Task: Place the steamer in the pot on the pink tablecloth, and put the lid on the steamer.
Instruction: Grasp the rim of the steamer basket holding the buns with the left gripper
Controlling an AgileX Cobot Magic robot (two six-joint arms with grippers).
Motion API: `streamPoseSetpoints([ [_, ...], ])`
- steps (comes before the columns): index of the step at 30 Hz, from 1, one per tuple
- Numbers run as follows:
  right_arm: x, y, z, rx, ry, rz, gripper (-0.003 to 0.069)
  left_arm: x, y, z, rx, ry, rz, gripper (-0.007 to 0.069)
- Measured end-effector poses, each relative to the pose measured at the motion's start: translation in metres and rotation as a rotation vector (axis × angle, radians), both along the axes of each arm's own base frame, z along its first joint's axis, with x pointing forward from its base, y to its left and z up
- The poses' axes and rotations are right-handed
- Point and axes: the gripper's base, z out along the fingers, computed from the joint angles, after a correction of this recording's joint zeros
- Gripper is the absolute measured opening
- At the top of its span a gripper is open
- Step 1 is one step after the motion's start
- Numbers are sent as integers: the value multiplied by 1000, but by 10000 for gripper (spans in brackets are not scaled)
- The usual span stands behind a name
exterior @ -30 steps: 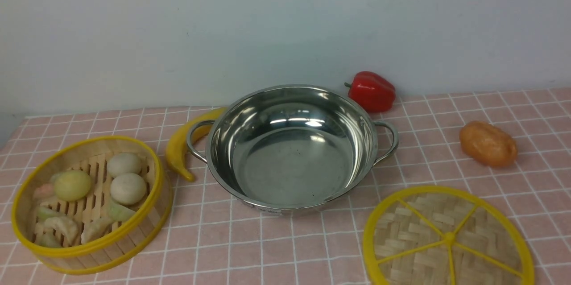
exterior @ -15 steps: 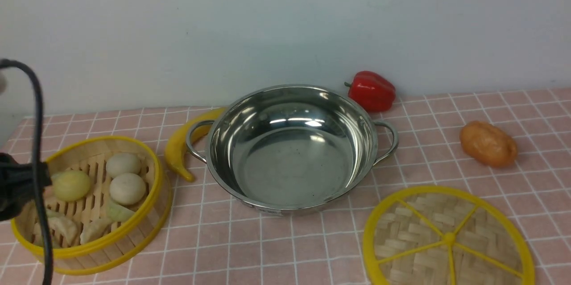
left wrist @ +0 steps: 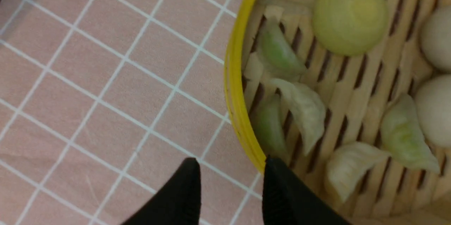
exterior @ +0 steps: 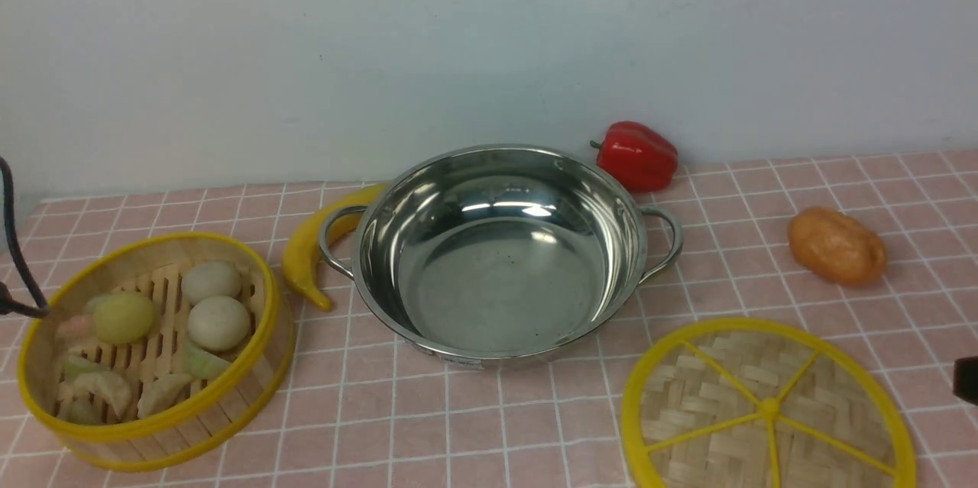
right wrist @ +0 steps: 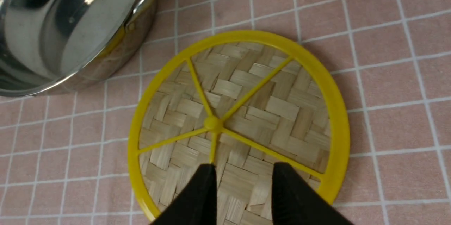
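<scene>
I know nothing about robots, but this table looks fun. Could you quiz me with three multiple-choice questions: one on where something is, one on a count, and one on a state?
1. Where does the banana lie?
A. Inside the pot
B. At the far right edge of the pink tablecloth
C. On the robot's left of the pot, beside its handle

2. How many yellow spokes meet at the hub of the lid?
A. Three
B. Five
C. Eight

3. What state is the pot in?
A. Upright and empty
B. Full of water
C. Turned upside down

Answers:
1 C: in the front view the banana curves along the pot's left handle.
2 B: five spokes run out from the hub in the front view.
3 A: its open mouth faces up and only bare shiny steel shows inside.
</scene>
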Motion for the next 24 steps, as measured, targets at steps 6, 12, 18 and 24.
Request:
streamPoseSetpoints([
  [6, -2, 2, -1, 2, 17, 31, 240, 20, 7, -27, -43, -6, 24, 243],
  [12, -4, 3, -2, 9, 37, 46, 240, 39, 18, -59, -31, -7, 24, 243],
  [18, -4, 4, -2, 11, 47, 51, 240, 51, 25, -86, -19, -9, 26, 243],
  [24, -7, 6, -3, 37, 73, 63, 240, 58, 29, -106, -26, 12, 28, 103],
])
